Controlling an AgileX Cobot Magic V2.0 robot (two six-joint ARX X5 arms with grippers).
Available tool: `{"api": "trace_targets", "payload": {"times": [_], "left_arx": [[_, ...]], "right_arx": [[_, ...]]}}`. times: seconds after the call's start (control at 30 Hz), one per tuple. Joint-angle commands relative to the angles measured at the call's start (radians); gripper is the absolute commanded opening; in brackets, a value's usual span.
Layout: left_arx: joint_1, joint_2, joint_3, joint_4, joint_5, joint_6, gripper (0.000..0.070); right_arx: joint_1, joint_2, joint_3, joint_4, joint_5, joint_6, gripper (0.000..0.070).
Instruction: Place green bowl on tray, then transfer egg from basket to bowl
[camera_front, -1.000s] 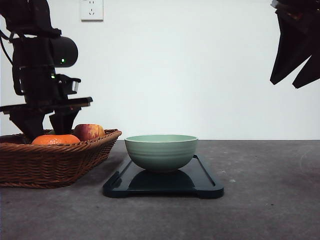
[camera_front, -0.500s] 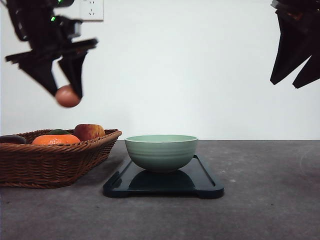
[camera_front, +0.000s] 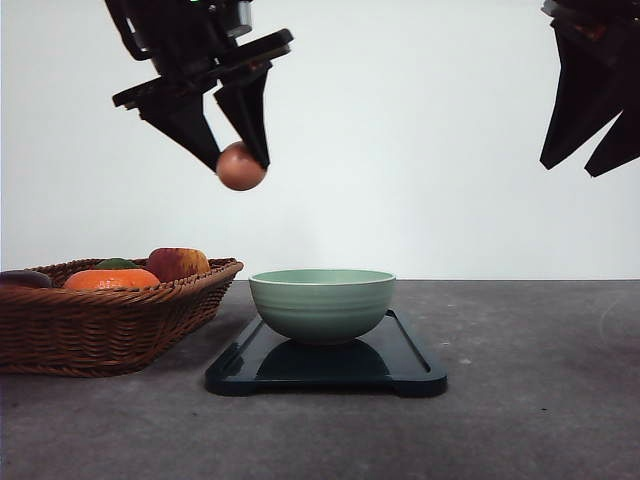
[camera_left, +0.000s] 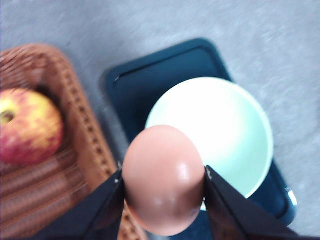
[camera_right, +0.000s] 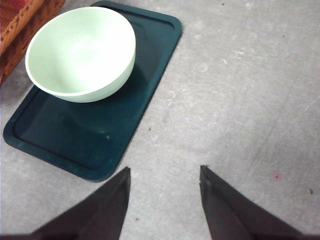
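The green bowl (camera_front: 322, 303) stands upright on the dark tray (camera_front: 410, 360) at the table's middle. High in the air, my left gripper (camera_front: 240, 167) is shut on the pinkish-brown egg (camera_front: 241, 166), above the gap between the basket (camera_front: 100, 325) and the bowl. From the left wrist, the egg (camera_left: 164, 186) sits pinched between the two fingers, with the bowl (camera_left: 225, 131) and tray (camera_left: 150, 82) below. My right gripper (camera_front: 592, 165) hangs open at the upper right, nothing in it; its wrist view has the bowl (camera_right: 80, 52) on the tray (camera_right: 50, 145).
The wicker basket at the left holds a red-yellow apple (camera_front: 178, 263), an orange fruit (camera_front: 110, 279) and a dark item (camera_front: 22, 278). Bare grey tabletop (camera_front: 540, 380) stretches right of the tray. A white wall stands behind.
My left gripper rose out of the basket with the egg held in it and has moved right toward the bowl. The right arm stayed still.
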Motion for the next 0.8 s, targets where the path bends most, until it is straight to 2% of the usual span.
{"api": "trace_targets", "payload": {"times": [0.0,0.2,0.77], "left_arx": [[-0.019,0.020,0.028,0.023,0.000,-0.015,0.0231],[-0.047,0.066,0.052,0.043,0.000,-0.036,0.0231],[-0.080,0.257,0.086,0.080,0.001,-0.033,0.0231]], "right_arx": [[0.005,0.008,0.006,0.008,0.003,0.012,0.0271],[0.005,0.008,0.006,0.008,0.003,0.012,0.0271],[0.005,0.008,0.006,0.008,0.003,0.012,0.0271]]}}
